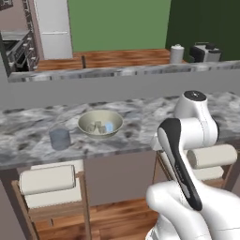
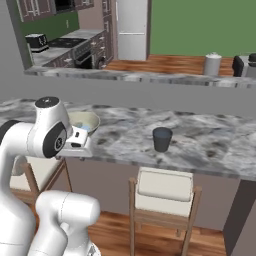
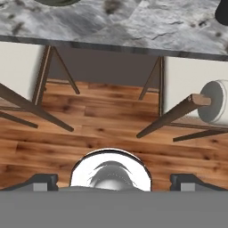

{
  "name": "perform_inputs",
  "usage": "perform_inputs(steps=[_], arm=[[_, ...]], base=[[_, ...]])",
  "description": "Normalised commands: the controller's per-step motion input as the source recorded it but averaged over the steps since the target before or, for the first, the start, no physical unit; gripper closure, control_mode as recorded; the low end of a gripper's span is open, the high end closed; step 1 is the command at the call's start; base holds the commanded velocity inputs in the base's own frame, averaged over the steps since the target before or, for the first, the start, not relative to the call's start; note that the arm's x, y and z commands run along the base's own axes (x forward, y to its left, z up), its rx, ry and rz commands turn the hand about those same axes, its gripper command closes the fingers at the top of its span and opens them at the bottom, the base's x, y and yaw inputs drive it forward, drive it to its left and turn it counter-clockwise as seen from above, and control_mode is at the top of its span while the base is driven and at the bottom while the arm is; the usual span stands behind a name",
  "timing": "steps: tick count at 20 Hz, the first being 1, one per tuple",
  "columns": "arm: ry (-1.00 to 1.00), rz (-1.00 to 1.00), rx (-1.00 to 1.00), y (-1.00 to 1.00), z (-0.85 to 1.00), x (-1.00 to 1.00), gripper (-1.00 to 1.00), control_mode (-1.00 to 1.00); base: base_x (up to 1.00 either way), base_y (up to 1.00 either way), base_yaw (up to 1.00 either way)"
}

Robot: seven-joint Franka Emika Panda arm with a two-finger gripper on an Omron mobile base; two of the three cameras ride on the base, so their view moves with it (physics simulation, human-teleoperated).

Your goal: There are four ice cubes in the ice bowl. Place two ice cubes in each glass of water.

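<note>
While the arm is folded low before the table [image 1: 140,110], its jaws stand wide open, holding nothing, over the wooden floor [image 3: 102,116] between two stools. On the marble top the ice bowl [image 1: 100,123] holds the ice cubes [image 1: 99,126], one of them bluish. One glass of water [image 1: 59,139] stands just beside the bowl to its left; the other glass [image 2: 162,139] stands well apart to the bowl's right
</note>
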Motion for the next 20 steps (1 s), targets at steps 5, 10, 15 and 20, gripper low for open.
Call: perform_inputs(steps=[5,10,15,20], arm=[[0.00,0.00,0.00,0.00,0.00,0.00,-1.00,1.00],[0.00,0.00,0.00,0.00,0.00,0.00,-1.00,1.00],[0.00,0.00,0.00,0.00,0.00,0.00,-1.00,1.00],[0.00,0.00,0.00,0.00,0.00,0.00,-1.00,1.00]], base=[[0.06,0.23,0.00],[0.32,0.10,0.00],[0.44,0.18,0.00],[0.45,0.18,0.00]])
